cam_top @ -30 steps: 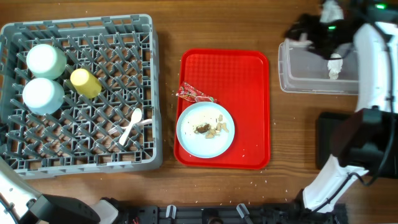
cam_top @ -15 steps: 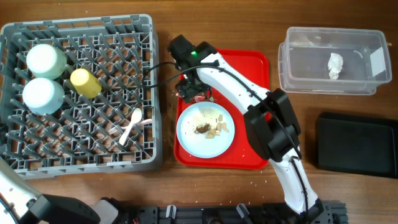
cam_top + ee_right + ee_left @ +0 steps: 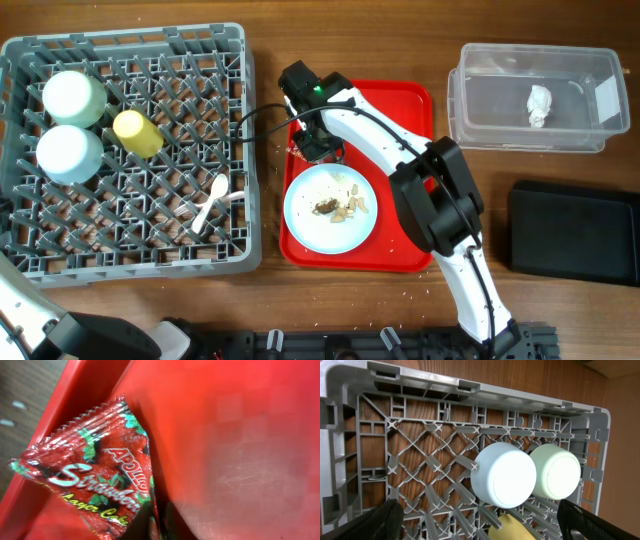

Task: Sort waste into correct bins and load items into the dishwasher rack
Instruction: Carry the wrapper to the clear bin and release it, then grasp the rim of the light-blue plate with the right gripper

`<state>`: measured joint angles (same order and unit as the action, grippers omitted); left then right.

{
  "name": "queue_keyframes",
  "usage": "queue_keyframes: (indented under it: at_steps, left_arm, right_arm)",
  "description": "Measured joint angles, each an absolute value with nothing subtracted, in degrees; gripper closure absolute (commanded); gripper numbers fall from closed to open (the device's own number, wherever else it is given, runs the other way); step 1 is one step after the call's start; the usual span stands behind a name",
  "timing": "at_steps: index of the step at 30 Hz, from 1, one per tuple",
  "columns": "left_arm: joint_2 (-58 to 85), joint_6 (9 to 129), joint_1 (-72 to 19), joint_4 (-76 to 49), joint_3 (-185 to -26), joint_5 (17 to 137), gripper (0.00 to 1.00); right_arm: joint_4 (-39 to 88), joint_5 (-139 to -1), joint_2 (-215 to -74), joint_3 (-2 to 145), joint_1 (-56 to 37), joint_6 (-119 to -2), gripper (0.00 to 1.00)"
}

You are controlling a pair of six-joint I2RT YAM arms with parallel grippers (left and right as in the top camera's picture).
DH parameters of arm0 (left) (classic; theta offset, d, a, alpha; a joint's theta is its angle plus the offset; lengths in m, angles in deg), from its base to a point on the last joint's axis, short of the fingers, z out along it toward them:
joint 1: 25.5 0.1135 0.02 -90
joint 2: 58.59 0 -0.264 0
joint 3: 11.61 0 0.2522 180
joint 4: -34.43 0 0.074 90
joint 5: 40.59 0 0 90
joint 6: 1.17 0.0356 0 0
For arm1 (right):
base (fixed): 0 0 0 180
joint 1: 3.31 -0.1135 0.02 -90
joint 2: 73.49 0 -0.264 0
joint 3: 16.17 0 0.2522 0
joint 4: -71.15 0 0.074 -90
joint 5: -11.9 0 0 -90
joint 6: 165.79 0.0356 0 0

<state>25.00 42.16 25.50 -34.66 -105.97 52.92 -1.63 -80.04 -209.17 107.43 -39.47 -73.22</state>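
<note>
right end effector (image 3: 318,143) over red wrapper (image 3: 100,485) at red tray (image 3: 400,100) edge (pinching or not: cannot tell)

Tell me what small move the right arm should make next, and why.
Probably close the right gripper on the red wrapper and lift it. The wrist view shows the wrapper lying on the red tray right at the gripper; whether it is gripped is unclear. The napkin is already in the clear tub, so the wrapper likely follows.

A red tray (image 3: 405,240) lies flat at the middle of the wooden counter (image 3: 270,300). Pale crumbs (image 3: 418,291) dot the wood between the gray rack and the tray.
</note>
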Motion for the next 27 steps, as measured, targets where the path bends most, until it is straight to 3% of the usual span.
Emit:
queue_keyframes:
  at_steps: [7,14,15,16,17,22,27]
  left_arm:
    - [25.0,42.2,25.5,-34.6,-106.0,52.9,0.00]
    - [25.0,42.2,25.5,-34.7,-106.0,52.9,0.00]
    - [25.0,42.2,25.5,-34.7,-106.0,52.9,0.00]
    - [25.0,42.2,25.5,-34.7,-106.0,52.9,0.00]
    - [25.0,42.2,25.5,-34.7,-106.0,52.9,0.00]
    - [25.0,42.2,25.5,-34.7,-106.0,52.9,0.00]
    - [25.0,42.2,25.5,-34.7,-106.0,52.9,0.00]
  right_arm:
    - [-7.9,-88.2,-209.0,112.3,-33.3,-62.8,0.96]
    - [-10.5,-75.4,-190.1,116.5,-3.1,-51.5,0.94]
    - [-12.3,-74.8,-188.1,117.0,2.6,-47.9,0.79]
    - [-13.4,-74.7,-187.9,117.0,7.2,-45.2,0.43]
    - [-13.5,-74.5,-188.0,116.6,9.6,-43.8,0.00]
    - [-13.1,-73.0,-189.1,111.6,14.7,-45.3,0.00]
    - [-19.3,-47.3,-189.2,111.4,13.6,-63.9,0.02]
